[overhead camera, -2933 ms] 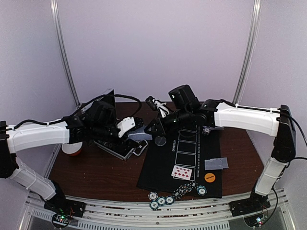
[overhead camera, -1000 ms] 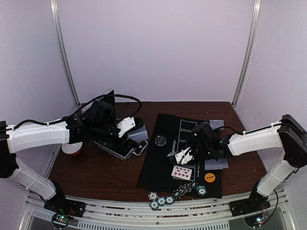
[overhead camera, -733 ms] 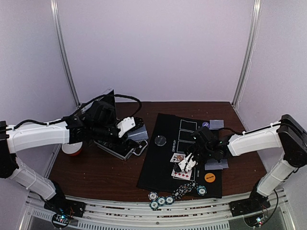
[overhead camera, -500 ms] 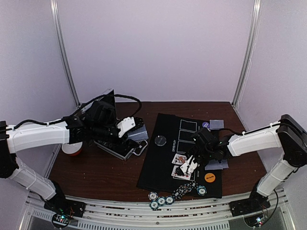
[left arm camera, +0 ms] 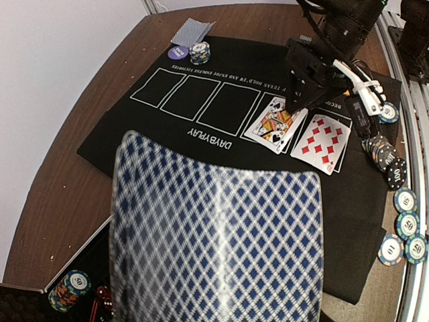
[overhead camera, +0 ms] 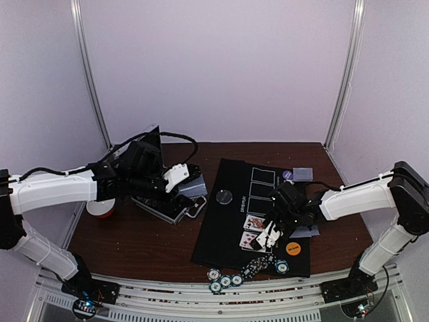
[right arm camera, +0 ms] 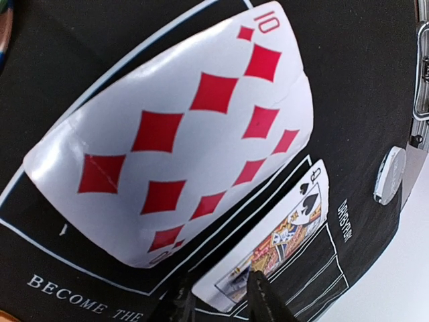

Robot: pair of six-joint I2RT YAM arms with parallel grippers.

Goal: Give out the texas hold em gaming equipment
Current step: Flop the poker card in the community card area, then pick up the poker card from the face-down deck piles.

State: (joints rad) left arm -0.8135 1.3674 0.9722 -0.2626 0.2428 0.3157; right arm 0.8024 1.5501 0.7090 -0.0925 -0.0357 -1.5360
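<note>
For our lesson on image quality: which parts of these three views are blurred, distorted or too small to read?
Left wrist view: the checked card back close to the lens is blurred; the black mat beyond is sharp. Right wrist view: the ten of diamonds looks bulged. Top view: even light, but the chips are too small to read.

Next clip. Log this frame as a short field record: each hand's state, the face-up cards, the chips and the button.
left hand: shut on face-down cards, held up near the silver case
right hand: open, holding nothing, low over the mat
face-up cards: queen of spades and ten of diamonds, side by side on the mat
chips: loose cluster at the mat's near edge
orange button: on the mat, right of the ten
</note>
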